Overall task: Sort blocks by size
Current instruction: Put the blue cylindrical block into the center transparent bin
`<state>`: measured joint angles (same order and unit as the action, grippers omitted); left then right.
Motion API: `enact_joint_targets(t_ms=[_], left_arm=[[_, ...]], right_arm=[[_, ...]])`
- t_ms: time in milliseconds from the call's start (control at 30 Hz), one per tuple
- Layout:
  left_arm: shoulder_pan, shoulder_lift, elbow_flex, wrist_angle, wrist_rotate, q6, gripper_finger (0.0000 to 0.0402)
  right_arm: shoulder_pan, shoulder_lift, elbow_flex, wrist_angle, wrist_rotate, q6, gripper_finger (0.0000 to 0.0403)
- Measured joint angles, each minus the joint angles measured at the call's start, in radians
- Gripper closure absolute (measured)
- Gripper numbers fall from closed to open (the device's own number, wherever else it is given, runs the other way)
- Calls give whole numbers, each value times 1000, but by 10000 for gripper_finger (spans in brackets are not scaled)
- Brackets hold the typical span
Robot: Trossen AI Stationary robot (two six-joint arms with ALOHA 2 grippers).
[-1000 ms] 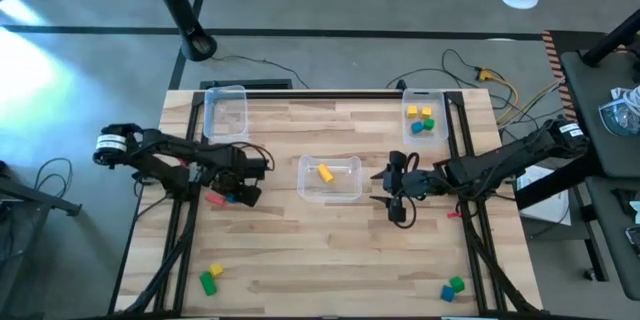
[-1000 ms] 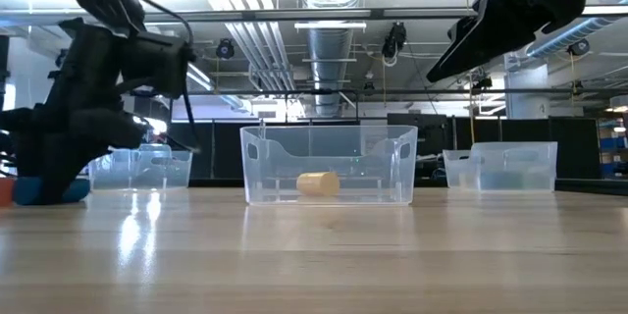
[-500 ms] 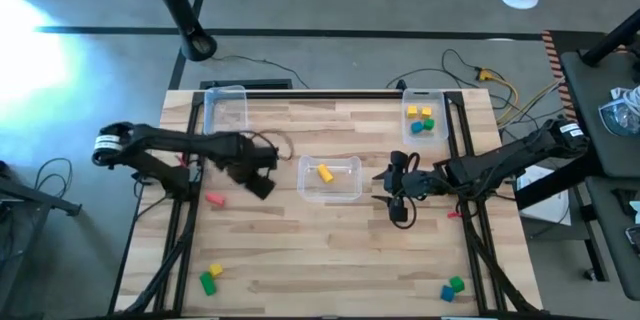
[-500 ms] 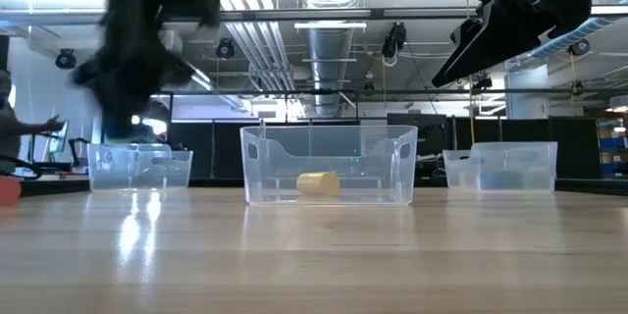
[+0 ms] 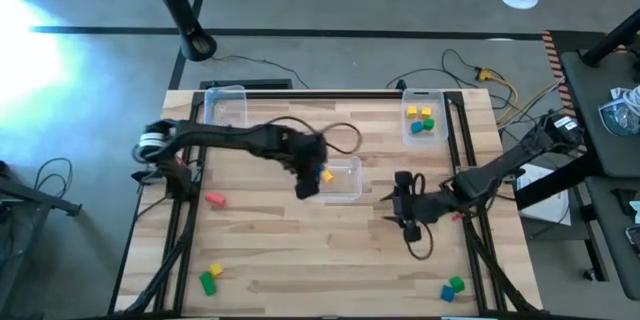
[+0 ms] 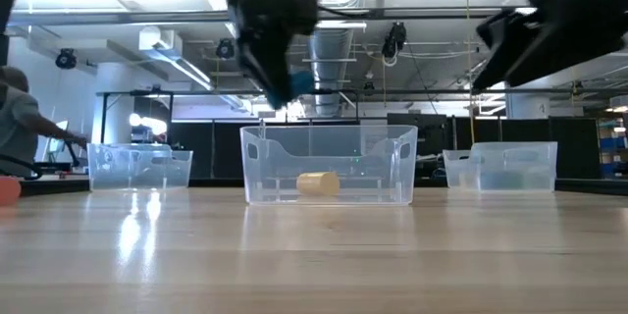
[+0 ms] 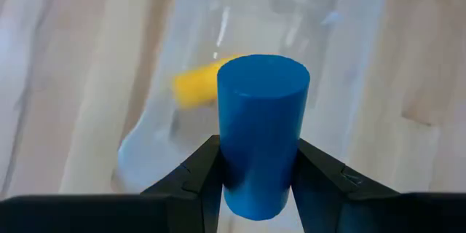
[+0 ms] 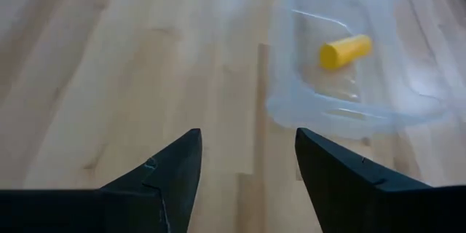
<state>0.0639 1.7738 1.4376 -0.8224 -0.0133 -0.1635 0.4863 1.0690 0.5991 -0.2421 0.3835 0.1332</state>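
A blue cylinder (image 7: 261,131) is clamped by the left gripper (image 7: 255,182) above the middle bin (image 5: 349,192); release is best centred. The right gripper (image 8: 247,167) is held open.

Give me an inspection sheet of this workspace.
Surface: wooden table.
Job's things: blue block held above middle bin, which holds a yellow block; small blocks in far right bin; pink block and two corner pairs loose.
Clutter: nothing seen.
Grippers: left gripper shut on blue block; right gripper open beside middle bin, empty.
Cables: loops on floor beyond table.
Surroundings: person in background.
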Motion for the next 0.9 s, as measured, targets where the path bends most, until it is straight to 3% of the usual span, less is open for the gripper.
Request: enact_joint_targets(t_ms=[133,333,600,900], left_arm=[[6,113,133,-17,49,106,288],[21,243,242,-100,57,136,288],[88,352,269,-175,56,37,288],[92,415,270,-215,55,12,289]], right_arm=[[85,-2,0,-63,70,89,195],[181,-2,0,-163,157,237,196],[230,-2,0,-166,189,287,198],[230,-2,0,-165,205,275,200]])
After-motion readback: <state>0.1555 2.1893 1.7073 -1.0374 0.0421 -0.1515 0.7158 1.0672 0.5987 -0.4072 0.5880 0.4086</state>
